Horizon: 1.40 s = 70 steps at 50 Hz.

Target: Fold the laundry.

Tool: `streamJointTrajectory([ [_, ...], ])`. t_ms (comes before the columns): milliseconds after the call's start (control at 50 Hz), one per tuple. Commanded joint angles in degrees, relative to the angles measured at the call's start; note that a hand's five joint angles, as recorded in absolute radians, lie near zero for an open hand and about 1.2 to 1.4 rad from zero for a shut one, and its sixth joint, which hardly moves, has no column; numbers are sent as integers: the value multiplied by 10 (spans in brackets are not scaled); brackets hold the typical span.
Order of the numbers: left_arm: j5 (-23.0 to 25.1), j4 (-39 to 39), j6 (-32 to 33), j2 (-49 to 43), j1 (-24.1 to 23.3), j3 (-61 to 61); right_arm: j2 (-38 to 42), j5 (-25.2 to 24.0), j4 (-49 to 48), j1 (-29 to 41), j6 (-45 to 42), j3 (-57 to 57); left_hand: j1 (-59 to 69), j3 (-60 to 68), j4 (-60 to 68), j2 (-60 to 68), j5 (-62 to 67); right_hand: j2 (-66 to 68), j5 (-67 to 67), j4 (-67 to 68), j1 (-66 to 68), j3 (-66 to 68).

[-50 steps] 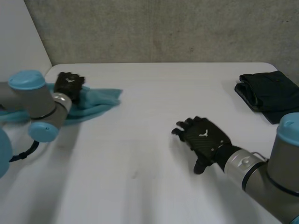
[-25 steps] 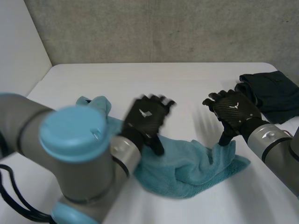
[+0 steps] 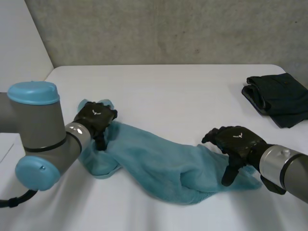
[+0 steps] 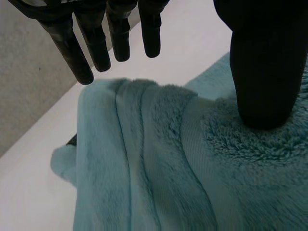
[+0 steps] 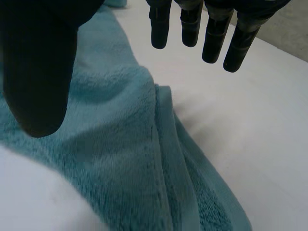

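Towel (image 3: pixel 159 166) of teal pile sprawls across the desk (image 3: pixel 183 91) in the head view. The left hand (image 3: pixel 96 120) is on its left end (half a second ago it hung over the middle) and the right hand (image 3: pixel 236 142) is over its right end. A dark folded garment (image 3: pixel 279 98) lies well apart. The left wrist view adds straight fingers (image 4: pixel 96 43) above the folds, with the thumb (image 4: pixel 262 72) pressing the pile. In the right wrist view the fingers (image 5: pixel 211 41) are straight and wide, holding nothing.

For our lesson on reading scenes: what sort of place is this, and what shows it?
Probably a robot lab, not a home: a white table against a concrete wall, and the robot's left hand and right hand at a towel.
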Motion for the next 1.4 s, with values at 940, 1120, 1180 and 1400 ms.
streamJointTrajectory([
  [940, 50, 90, -93, 58, 68, -190, 72, -75, -36, 33, -77, 41, 65, 66, 65, 66, 68, -24, -36, -32, -16, -21],
  [1120, 50, 95, -28, 32, 62, -162, 125, -8, -95, 54, -54, -19, 48, 50, 48, 49, 52, -24, -36, -32, -16, -21],
  [1180, 50, 105, -14, 25, 57, -154, 136, -6, -101, 57, -52, -30, 48, 50, 48, 49, 52, -23, -35, -31, -15, -21],
  [1400, 46, 136, -10, -22, 53, -123, 177, 29, -132, 63, -50, -73, 100, 101, 100, 101, 104, 116, 104, 108, 124, 119],
])
